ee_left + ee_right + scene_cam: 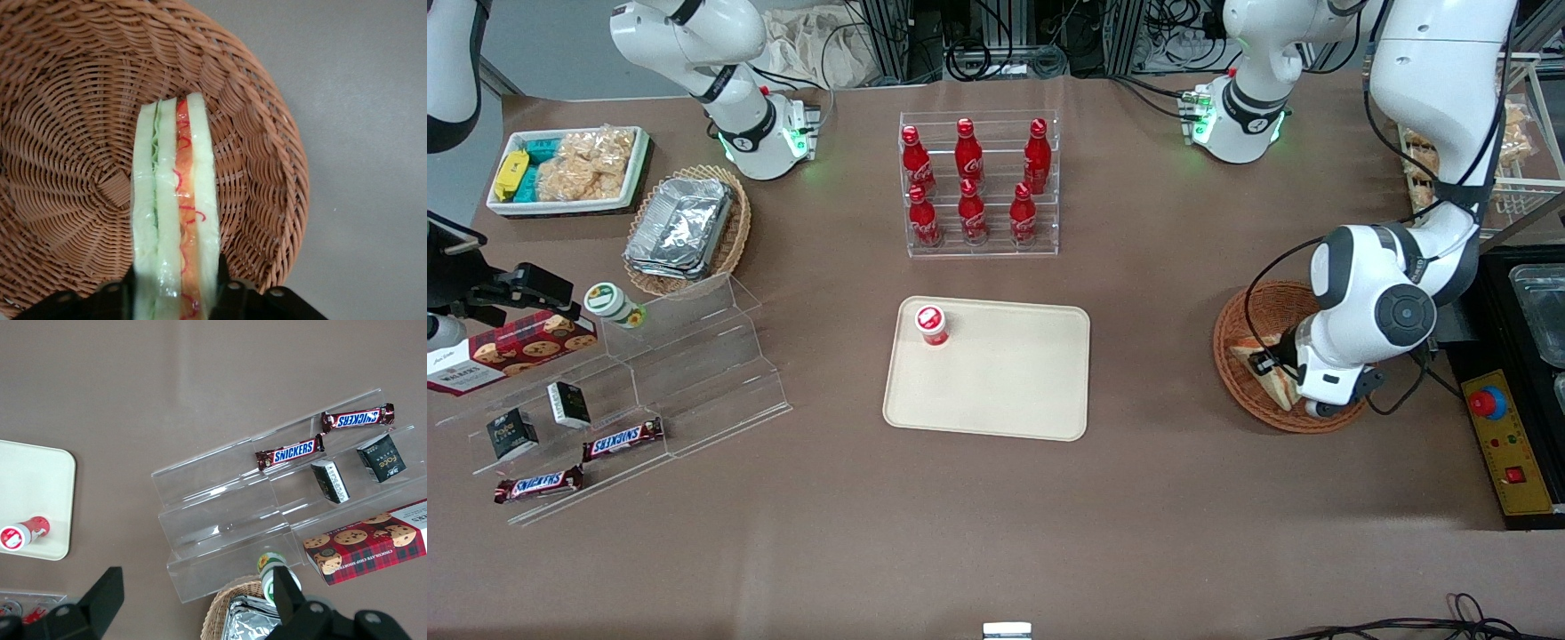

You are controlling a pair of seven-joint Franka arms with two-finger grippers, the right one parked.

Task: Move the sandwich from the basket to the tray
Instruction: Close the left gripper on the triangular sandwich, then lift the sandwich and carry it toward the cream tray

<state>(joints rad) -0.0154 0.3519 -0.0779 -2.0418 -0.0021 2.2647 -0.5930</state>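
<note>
Left wrist view: the hand (177, 297) is clamped on the sandwich (175, 207), one black finger (120, 300) pressing each outer slice of pale bread, with the green and orange-red filling layers edge-on between them. The wedge stands on its edge inside the basket (60, 133), just beside the centre of the weave; whether its lower edge touches the wicker cannot be told.

Front view: the working arm's wrist covers much of the basket (1249, 307), which sits on the brown table (996, 533) toward that arm's end. A corner of the sandwich (1272, 378) shows beside the hand (1285, 373), within the rim. The tray (1005, 382) lies flat at mid-table, well apart from the basket, and carries a small red-capped bottle (931, 324) standing in one corner. A clear rack of red cola bottles (974, 182) stands farther from the camera than the tray.
</note>
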